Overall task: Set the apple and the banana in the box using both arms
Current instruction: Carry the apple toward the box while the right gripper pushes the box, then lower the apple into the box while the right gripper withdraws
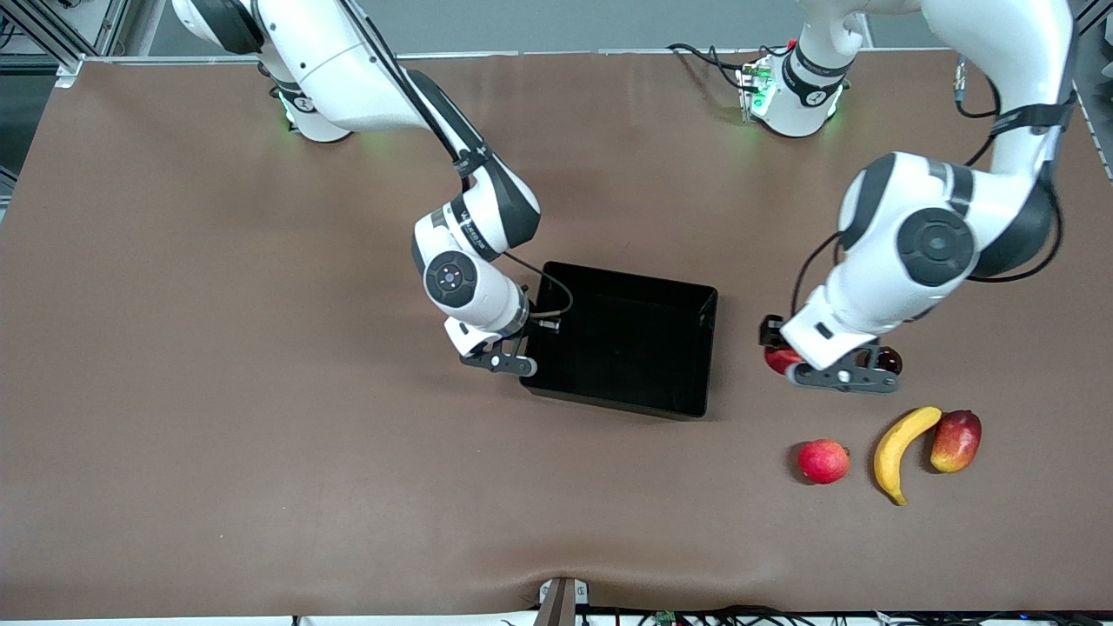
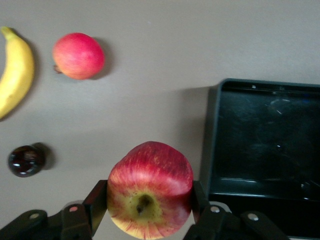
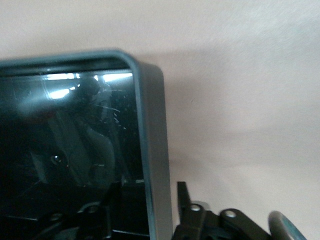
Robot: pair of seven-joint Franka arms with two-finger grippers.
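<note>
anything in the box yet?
No fruit visible in the box; its black floor looks bare. The right gripper at its wall covers one corner. The apple sits in the left gripper.

Count, worktop (image 1: 261,391): one, brown.

- Arms: two, the right arm (image 1: 469,217) and the left arm (image 1: 935,243).
- End effectors: two, one per arm, the right end effector (image 1: 520,365) and the left end effector (image 1: 843,381).
- Box (image 1: 706,365): one, black.
- Fruit, five pieces, one of each kind:
  - apple (image 2: 150,195), one
  - banana (image 1: 902,452), one
  - pinkish-red round fruit (image 1: 823,461), one
  - mango (image 1: 956,441), one
  - small dark round fruit (image 2: 26,160), one; kind not clear.
</note>
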